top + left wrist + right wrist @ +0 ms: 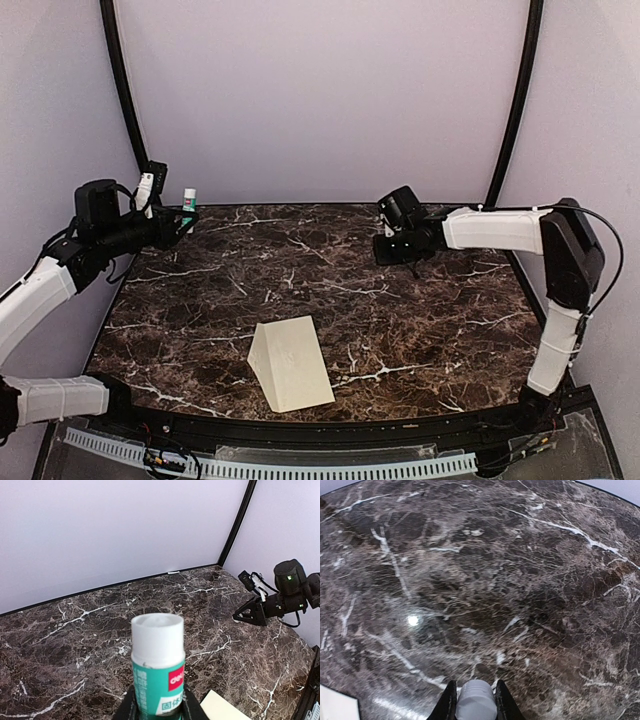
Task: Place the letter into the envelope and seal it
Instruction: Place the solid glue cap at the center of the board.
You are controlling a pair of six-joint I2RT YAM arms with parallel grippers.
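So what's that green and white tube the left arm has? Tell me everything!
It's a glue stick, a round plastic-looking tube. The upper part is plain white; below is a teal label with white writing and a red patch. It stands upright, pinched near its bottom by the left pincer, over the far left corner of the marble table. Nothing else touches it.

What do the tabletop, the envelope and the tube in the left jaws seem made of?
Tabletop: marble or marble-look laminate, glossy, white veins, lamp glint. Envelope: matte cream paper, folded crease. Tube: probably plastic, smooth white top, teal printed label.
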